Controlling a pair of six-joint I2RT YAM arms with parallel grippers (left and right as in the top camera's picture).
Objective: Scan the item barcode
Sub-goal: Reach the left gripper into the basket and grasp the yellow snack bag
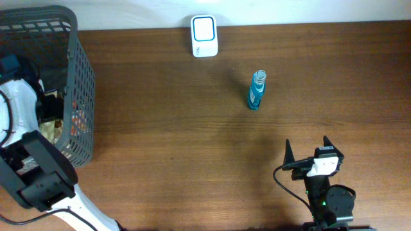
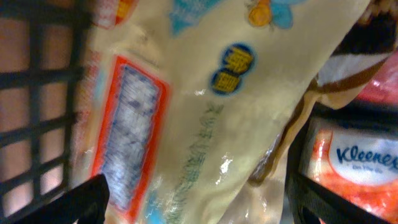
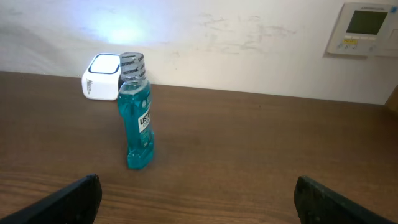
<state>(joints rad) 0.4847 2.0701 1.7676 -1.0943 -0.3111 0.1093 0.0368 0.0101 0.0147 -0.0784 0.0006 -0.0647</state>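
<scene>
While our left gripper (image 2: 199,199) hangs inside the basket (image 1: 80,96) at the far left, jaws spread wide over a cream packet (image 2: 205,124), we judge the pick is not yet made; next we must close on it and carry it to the scanner (image 1: 204,36). A Kleenex pack (image 2: 360,162) lies beside the packet. Our right gripper (image 1: 307,149) rests open, near right.

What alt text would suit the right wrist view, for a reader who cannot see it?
A bottle of blue mouthwash stands upright on a brown wooden table, a white scanner behind it near the pale wall. The right gripper is empty, its jaws open at the bottom corners.
</scene>
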